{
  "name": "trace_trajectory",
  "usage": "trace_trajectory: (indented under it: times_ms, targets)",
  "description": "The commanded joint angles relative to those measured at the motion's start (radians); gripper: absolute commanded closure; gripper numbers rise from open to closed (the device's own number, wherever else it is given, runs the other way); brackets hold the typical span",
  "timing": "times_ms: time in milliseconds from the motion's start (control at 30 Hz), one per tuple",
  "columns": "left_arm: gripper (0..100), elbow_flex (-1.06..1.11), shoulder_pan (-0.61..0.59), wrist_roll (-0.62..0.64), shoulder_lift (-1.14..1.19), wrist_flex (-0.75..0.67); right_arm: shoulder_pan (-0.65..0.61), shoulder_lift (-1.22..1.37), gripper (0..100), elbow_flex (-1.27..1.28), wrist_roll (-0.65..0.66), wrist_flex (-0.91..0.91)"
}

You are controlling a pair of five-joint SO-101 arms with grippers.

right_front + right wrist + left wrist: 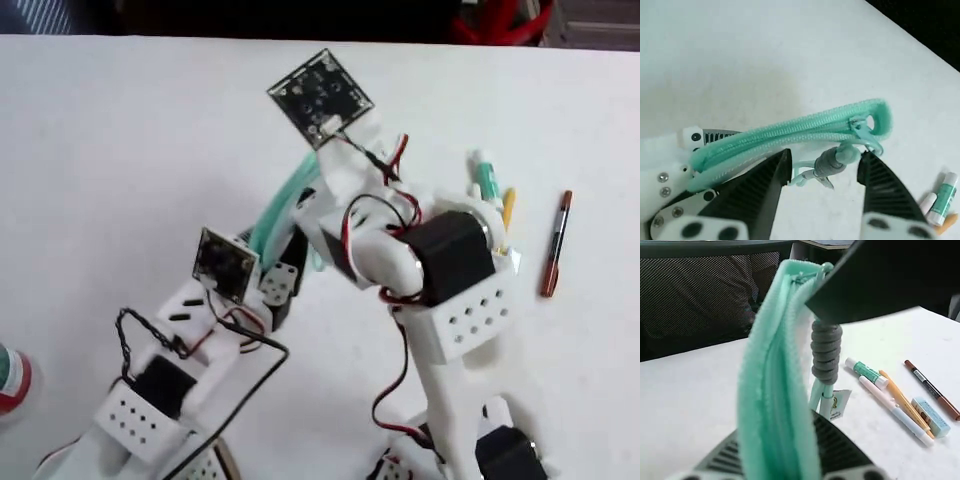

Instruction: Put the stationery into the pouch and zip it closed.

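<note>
The left gripper (699,159) clamps one end of the pouch (790,131), zip uppermost, while the right gripper (824,167) gapes open astride the grey zip pull (834,160), the stationery (896,412) lying on the table (740,50) nearby.

white table (120,150); red-green round object (10,378) on it; black mesh chair (700,295) behind

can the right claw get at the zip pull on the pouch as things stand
Probably yes. The right claw is open, and the grey zip pull lies between its fingers, near the end of the pouch. Nothing sits between them. I cannot tell whether it would catch it squarely.
</note>
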Motion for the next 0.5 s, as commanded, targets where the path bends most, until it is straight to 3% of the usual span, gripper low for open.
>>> trace_trajectory:
  times_ms: [0,267,467]
  targets:
    - [98,-0.058,-0.002,-0.008,-0.015,0.002,0.005,0.002,76.1,-0.02,-0.012,-0.002]
    - [98,-0.049,-0.002,-0.008,-0.015,0.0,0.122,-0.064,76.1,-0.034,-0.005,-0.008]
    - [98,-0.049,0.002,-0.008,-0.015,0.0,0.124,-0.065,76.1,-0.02,-0.002,-0.031]
